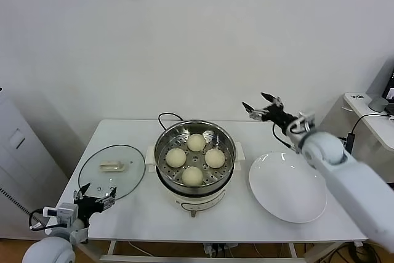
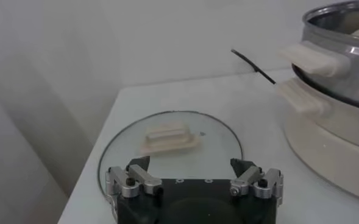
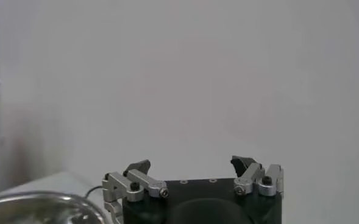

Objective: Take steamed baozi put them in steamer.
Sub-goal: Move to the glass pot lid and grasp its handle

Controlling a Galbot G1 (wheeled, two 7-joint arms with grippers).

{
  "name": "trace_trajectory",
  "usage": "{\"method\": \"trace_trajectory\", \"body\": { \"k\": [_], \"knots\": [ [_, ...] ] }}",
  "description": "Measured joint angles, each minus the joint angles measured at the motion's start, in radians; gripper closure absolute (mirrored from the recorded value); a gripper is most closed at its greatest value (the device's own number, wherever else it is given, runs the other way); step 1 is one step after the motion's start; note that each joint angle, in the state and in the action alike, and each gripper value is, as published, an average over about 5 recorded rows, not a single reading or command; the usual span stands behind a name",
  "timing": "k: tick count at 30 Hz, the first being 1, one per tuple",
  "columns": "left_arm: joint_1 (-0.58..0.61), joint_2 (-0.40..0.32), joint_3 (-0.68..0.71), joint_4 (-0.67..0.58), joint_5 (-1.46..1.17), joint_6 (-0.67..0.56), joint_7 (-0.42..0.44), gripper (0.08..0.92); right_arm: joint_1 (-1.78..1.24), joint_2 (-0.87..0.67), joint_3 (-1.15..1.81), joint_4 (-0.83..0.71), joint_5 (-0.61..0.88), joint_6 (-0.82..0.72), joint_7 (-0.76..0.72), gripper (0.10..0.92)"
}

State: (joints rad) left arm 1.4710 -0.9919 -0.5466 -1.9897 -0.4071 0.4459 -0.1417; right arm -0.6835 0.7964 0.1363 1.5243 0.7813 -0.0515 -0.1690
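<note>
Sitting in the centre of the head view, the round shiny stainless-steel steamer (image 1: 194,152) on its white electric base already holds all four smooth cream-white steamed baozi (image 1: 196,142) on its perforated tray, spaced in a diamond and apart from one another. The flat white plate (image 1: 287,187) at lower right is bare, so the loading looks finished. The right gripper (image 1: 263,106) hangs in the air at centre right, above and behind the plate, its jaws wide and holding nothing; the buns lie down and to the frame's left of it, well apart. The left gripper (image 1: 95,196) hovers low at the lower left, just at the near edge of the round glass lid with a white handle (image 1: 112,165), jaws also wide and empty; in its wrist view the lid (image 2: 170,143) lies directly ahead of the fingers. If covering the pot comes next, the left arm is the nearer one, with the lid handle's long axis running across the jaw gap rather than along it
</note>
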Motion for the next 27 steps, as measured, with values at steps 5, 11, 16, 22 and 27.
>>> {"method": "trace_trajectory", "body": {
  "k": [5,11,16,22,27],
  "knots": [
    [0.006,0.003,0.002,0.017,0.108,-0.034,0.010,0.177,-0.198,0.086,0.204,0.022,-0.089,0.028,-0.002,0.203],
    [0.011,0.001,0.010,0.050,0.288,-0.096,0.017,0.177,-0.373,0.190,0.380,0.028,-0.188,0.062,-0.027,0.203],
    [0.000,-0.009,0.011,0.100,0.489,-0.175,0.024,0.177,-0.468,0.263,0.476,0.026,-0.255,0.086,-0.050,0.203],
    [-0.020,-0.030,0.019,0.170,0.770,-0.281,0.024,0.177,-0.529,0.332,0.549,0.014,-0.315,0.110,-0.071,0.203],
    [-0.053,-0.057,0.025,0.233,1.000,-0.362,0.012,0.177,-0.564,0.373,0.588,0.004,-0.346,0.126,-0.083,0.203]
  ]
}}
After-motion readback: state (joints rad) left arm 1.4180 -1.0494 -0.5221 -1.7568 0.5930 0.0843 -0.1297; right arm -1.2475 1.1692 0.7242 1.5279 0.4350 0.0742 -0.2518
